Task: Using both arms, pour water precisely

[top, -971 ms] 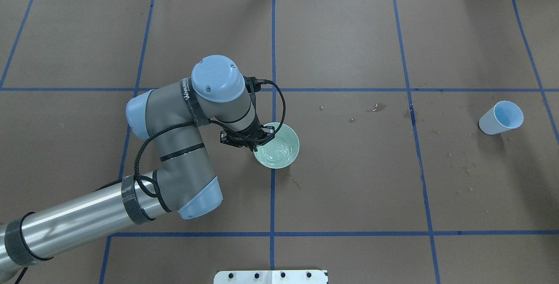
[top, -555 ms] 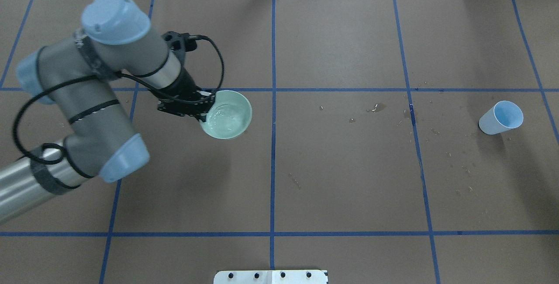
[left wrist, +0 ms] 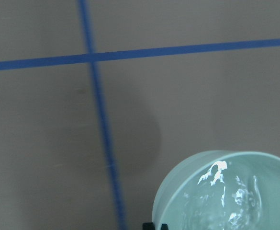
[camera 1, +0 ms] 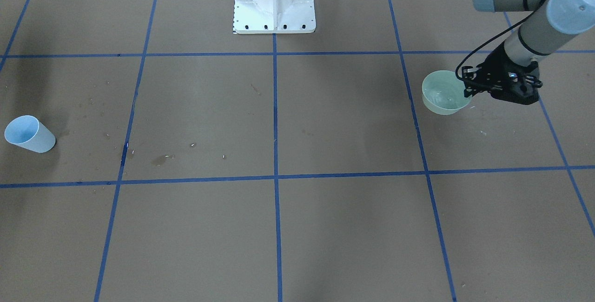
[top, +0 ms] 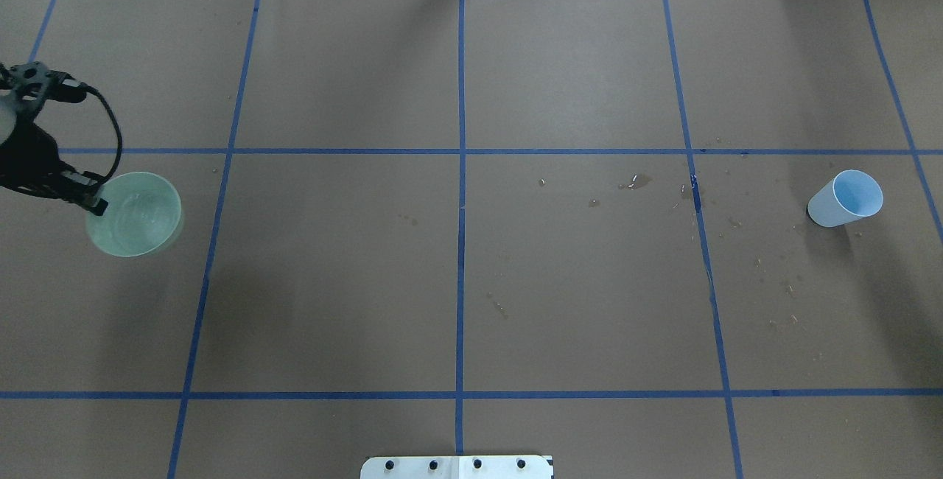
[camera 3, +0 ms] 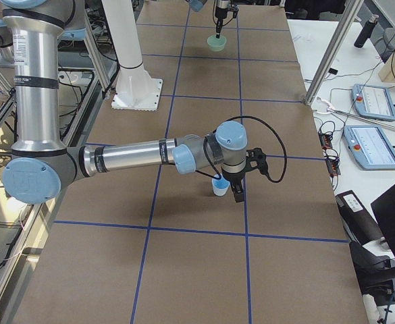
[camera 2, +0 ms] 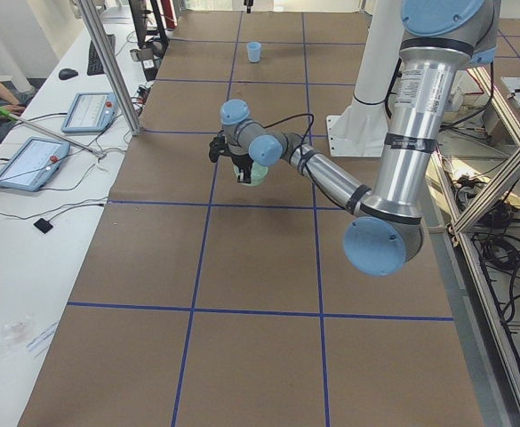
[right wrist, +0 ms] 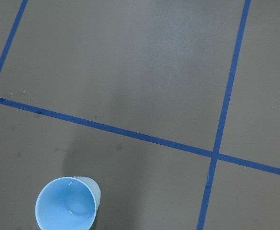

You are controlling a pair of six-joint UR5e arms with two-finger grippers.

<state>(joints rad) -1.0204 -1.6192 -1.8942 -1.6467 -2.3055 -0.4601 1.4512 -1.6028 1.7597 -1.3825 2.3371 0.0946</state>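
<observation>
At the table's left end, the left gripper [top: 92, 201] is clamped on the rim of a pale green bowl [top: 140, 215] — rippled water [left wrist: 218, 191] glints inside it. Well apart across the brown paper [top: 471, 280], the right gripper [camera 3: 227, 187] hangs just beside a light blue cup [camera 3: 218, 188] — whether its jaws are apart or closed, I cannot tell.
</observation>
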